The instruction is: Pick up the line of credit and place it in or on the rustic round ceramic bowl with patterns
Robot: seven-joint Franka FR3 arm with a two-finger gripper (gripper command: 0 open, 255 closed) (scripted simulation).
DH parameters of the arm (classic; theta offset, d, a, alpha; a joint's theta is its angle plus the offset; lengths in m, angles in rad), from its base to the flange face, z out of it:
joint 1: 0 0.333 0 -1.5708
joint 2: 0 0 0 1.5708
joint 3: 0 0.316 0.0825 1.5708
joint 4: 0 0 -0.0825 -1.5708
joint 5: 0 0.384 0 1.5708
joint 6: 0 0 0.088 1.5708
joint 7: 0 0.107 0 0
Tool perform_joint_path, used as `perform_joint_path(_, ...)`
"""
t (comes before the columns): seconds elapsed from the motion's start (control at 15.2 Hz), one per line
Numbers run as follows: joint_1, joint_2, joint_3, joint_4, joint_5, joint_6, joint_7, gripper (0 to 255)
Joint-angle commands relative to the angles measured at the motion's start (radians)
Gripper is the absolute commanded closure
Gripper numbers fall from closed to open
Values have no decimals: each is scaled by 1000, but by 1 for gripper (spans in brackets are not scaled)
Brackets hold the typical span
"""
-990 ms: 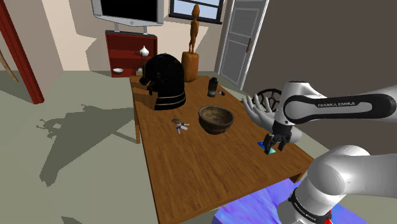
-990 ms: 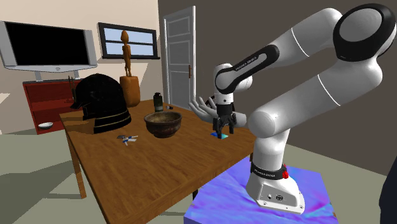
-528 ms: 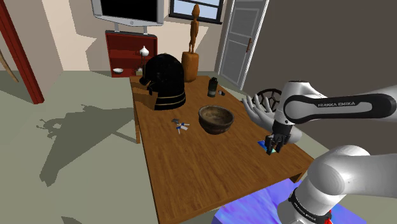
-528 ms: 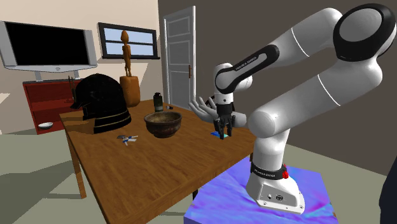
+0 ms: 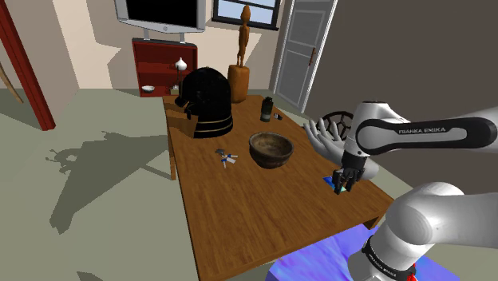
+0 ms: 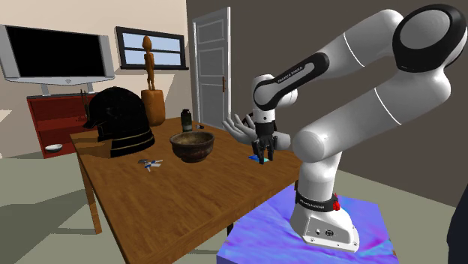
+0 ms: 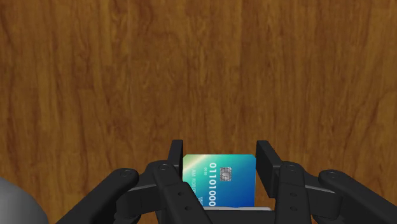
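**Shoulder view:** The all-black claw is down at the edge of the wooden worktop nearest the stand. It sits on a small blue-green credit card. The round, deep, dark-brown bowl stands well apart toward this view's left, mouth up. Any pattern on it is too faint to make out.

**Second exterior view:** The claw points straight down at the card, low against the worktop. The bowl shows thick walls and a dull, earthy surface.

**Wrist view:** The fingers press on two opposite edges of the credit card, so the claw is clenched on it. The card is thin, flat and glossy, shading from teal to blue, with a metal chip and raised numerals. Warm, streaked wood grain lies beneath.

The step in hand appears to be the grasp, with the lift not yet begun. The next move likely calls for a straight rise. After that comes a carry across to the bowl and a release over its open mouth. A slick card pinched only at its edges could slip or tip.
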Motion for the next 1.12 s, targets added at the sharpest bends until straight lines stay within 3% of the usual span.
perform_joint_path(0.0,3,-10,3,5,5,-19,2,255)
perform_joint_path(1.06,18,-99,36,184,39,-287,7,255)
